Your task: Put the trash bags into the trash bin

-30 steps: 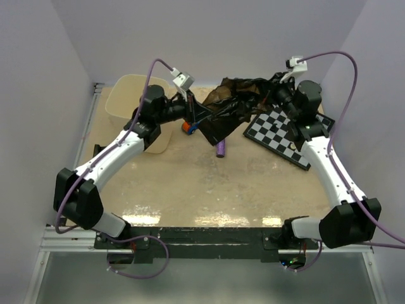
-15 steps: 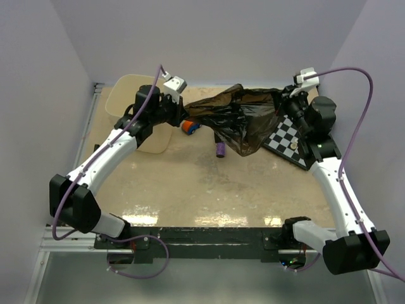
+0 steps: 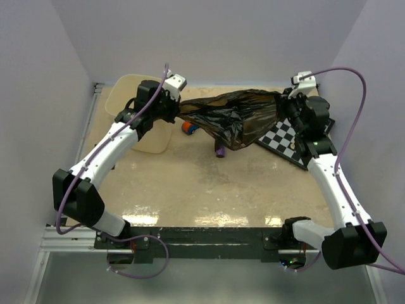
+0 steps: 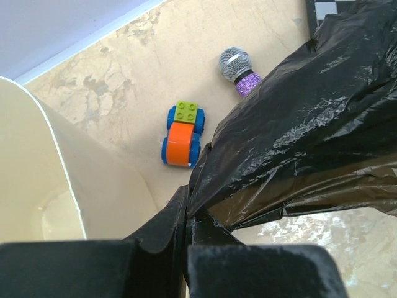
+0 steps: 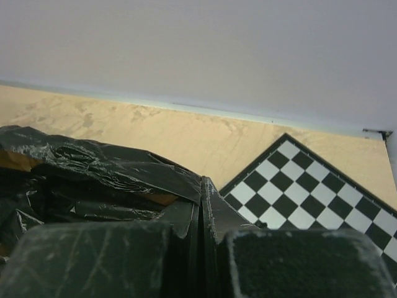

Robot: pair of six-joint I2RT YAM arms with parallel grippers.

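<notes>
Black film of the trash bag (image 3: 234,117) now hangs stretched above the desk (image 3: 209,190), where a second ago it was bunched. My left hand (image 3: 178,109) and right hand (image 3: 283,102) are each pinched shut on one end. The left end has come just beside the bin (image 3: 120,95), so I judge lowering it in comes next. I see nothing in the bin.

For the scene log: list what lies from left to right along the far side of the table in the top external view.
trash bin → left gripper → toy car → trash bag → chequered board. The purple microphone and right gripper overlap the bag or the board, so both are left out.
</notes>
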